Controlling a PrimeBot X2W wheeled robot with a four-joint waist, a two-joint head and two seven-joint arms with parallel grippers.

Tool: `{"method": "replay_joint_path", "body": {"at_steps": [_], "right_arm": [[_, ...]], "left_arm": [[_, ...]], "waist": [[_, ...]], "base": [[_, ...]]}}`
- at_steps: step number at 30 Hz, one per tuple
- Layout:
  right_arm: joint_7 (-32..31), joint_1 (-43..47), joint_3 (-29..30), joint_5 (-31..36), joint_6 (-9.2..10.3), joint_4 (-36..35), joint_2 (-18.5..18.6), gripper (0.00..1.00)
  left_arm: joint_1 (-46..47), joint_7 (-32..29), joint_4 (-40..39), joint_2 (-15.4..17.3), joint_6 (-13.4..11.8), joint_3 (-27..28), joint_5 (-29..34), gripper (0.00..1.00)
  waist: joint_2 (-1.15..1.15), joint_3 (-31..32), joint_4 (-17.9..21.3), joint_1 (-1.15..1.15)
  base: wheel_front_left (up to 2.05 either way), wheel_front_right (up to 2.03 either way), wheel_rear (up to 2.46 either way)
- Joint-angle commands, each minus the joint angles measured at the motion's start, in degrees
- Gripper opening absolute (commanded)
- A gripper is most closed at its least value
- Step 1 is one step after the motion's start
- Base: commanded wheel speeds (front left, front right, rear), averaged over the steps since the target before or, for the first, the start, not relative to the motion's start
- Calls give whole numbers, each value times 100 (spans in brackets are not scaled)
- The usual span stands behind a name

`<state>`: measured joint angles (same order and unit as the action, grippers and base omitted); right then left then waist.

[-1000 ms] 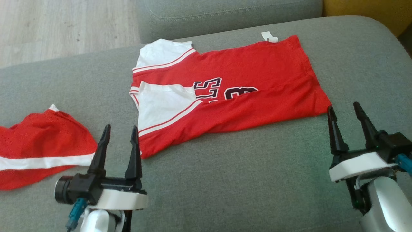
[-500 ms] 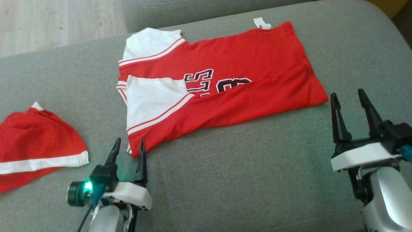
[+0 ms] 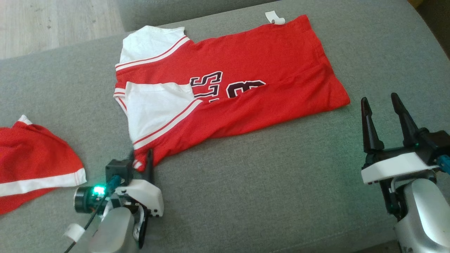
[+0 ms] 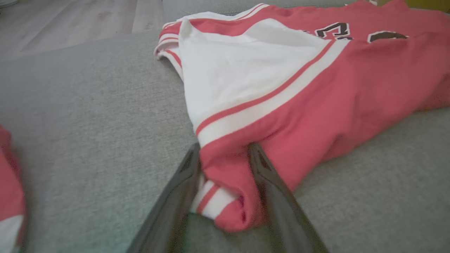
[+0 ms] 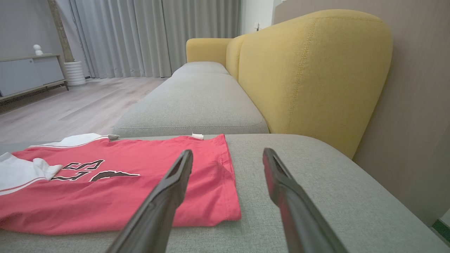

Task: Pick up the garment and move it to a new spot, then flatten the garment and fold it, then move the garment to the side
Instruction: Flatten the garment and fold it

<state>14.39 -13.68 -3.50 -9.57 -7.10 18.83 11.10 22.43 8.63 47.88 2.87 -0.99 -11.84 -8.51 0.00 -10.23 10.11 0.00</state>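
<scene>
Left gripper [image 3: 140,159] now lower, astride garment [image 3: 246,66] corner

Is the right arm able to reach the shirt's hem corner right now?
Probably yes. The right gripper is open beside the shirt, and bare cushion lies between it and the hem corner.

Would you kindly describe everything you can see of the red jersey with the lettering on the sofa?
The jersey is red cloth with white sleeves, red-and-white striped trim, dark white-edged lettering and a small white label at the hem. It lies folded lengthwise, slightly wrinkled, on the grey sofa cushion. Its near corner sits between the fingers of the left gripper; whether it is clamped is unclear.
</scene>
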Motion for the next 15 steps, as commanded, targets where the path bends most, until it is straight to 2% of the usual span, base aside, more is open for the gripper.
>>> {"method": "replay_joint_path", "body": {"at_steps": [1, 6, 9, 15], "right_arm": [[61, -233, -77, 5, -39, -178, 9, 100], [-4, -327, 42, 32, -39, -11, 21, 100], [-332, -511, 327, 193, -39, 343, -23, 100], [-830, -987, 833, 262, -39, 1034, -271, 100]], "left_arm": [[-7, -78, 78, 72, 22, 58, 5, 0], [120, 378, -90, 77, 15, 68, -31, 0], [204, 600, -592, 94, 54, 29, 16, 0], [55, 634, -1668, 108, 117, 33, 74, 0]], "waist": [[0, 3, 0, 0], [0, -23, -79, 0], [0, -84, -215, 0], [0, -201, -400, 0]], "base": [[0, 0, 0], [0, 0, 0], [0, 0, 0], [0, 0, 0]]}}
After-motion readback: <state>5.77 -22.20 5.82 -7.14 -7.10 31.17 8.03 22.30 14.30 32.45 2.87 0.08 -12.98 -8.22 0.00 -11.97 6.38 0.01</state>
